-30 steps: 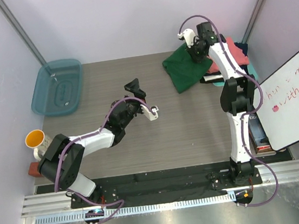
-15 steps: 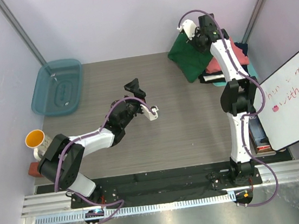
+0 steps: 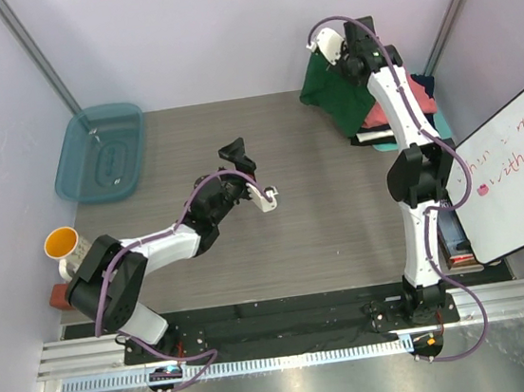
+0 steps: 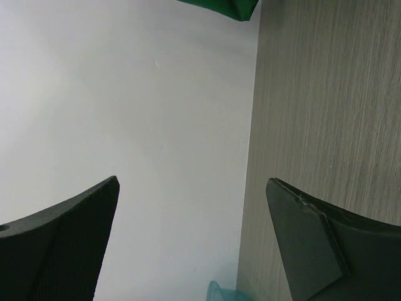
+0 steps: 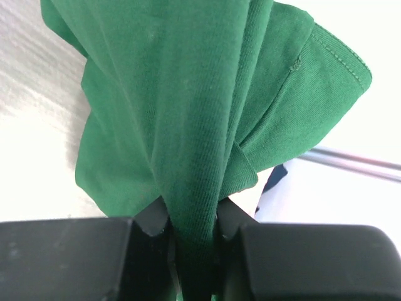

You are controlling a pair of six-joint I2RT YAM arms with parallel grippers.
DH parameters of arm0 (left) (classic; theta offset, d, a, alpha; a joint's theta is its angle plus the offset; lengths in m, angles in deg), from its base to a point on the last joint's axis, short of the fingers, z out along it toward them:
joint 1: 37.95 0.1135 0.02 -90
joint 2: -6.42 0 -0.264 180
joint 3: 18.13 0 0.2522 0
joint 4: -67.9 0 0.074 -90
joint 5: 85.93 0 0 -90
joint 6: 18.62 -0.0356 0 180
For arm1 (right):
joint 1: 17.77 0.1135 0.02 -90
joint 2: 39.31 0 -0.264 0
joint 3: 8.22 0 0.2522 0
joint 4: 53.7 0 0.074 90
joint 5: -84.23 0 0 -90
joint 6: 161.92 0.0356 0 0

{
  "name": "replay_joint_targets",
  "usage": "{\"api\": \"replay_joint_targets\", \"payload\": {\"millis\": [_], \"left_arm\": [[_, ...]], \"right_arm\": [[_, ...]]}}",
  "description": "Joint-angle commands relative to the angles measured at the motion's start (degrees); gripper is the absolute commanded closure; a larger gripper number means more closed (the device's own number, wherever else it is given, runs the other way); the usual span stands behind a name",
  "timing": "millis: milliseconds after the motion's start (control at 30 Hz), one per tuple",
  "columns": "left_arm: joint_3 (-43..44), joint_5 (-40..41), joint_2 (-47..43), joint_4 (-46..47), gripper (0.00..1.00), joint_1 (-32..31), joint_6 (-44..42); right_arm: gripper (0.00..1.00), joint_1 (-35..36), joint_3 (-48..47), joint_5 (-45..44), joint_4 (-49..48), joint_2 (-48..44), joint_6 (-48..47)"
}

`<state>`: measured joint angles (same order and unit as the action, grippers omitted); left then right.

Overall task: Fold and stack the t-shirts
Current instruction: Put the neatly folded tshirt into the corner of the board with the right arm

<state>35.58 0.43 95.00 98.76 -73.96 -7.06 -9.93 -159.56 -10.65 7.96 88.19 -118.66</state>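
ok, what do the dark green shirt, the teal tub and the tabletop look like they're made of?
Dark green t-shirt: soft knit cloth, likely cotton jersey, matte. It shows a fine knit texture and a stitched hem, and hangs in folds.
Translucent teal tub: smooth moulded plastic with see-through walls and a rounded rim.
Grey tabletop: probably wood-grain laminate, matte, with fine parallel streaks.

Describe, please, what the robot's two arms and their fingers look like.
The left arm and right arm share one build: white tubular links and black joint housings. A purple cable loops along each. The left fingers are matte black wedges, one with a finely textured face; the right fingers are black too, on a blocky black body.
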Motion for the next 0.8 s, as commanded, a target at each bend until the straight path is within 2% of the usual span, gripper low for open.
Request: {"api": "replay_joint_targets", "payload": {"millis": [0, 367, 767], "left_arm": [[0.6, -2.5, -3.1, 0.3, 0.0, 0.5, 0.6], [-0.8, -3.8, -5.7, -1.5, 0.0, 1.4, 0.4], [-1.4, -5.1, -7.1, -2.4, 0.0, 2.1, 0.2]], "right_arm": [[0.99, 0.3, -3.6, -5.5, 1.9, -2.6, 0.3], [0.99, -0.1, -2.3, -6.7, 3.7, -2.7, 5.0], [0.99, -4.3, -1.7, 7.9, 4.3, -3.9, 20.7]]}}
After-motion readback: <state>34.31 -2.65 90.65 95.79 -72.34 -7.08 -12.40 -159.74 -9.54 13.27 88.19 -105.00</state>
